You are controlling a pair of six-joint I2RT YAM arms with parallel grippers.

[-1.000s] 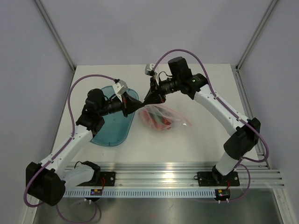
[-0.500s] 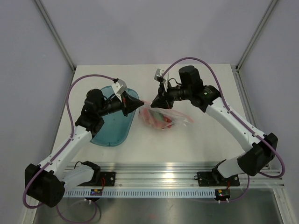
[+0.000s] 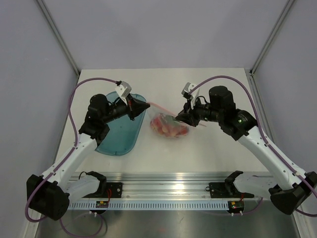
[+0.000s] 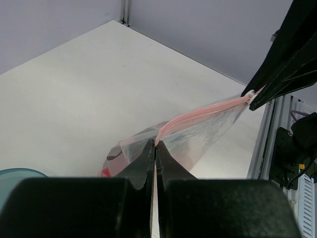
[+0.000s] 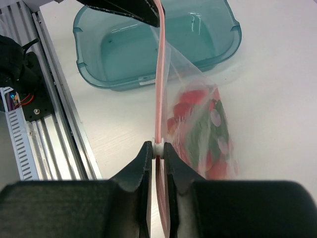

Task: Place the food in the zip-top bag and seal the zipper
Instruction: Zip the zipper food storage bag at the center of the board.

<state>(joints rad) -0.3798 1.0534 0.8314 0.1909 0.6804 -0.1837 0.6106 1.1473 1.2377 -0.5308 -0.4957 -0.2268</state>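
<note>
The zip-top bag (image 3: 171,130), food (image 5: 193,130) inside, is held at frame centre, right of the teal tray (image 3: 116,140). Its zipper (image 4: 198,114) is pinched at one end by the left end effector (image 3: 147,105), and the right end effector (image 3: 177,119) grips the slider partway along it.

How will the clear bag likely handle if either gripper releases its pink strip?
Probably floppy: the zip-top bag sags below the zipper, which is held up only between the left gripper and right gripper. Likely bottom-heavy, since the food bunches low in it.
</note>
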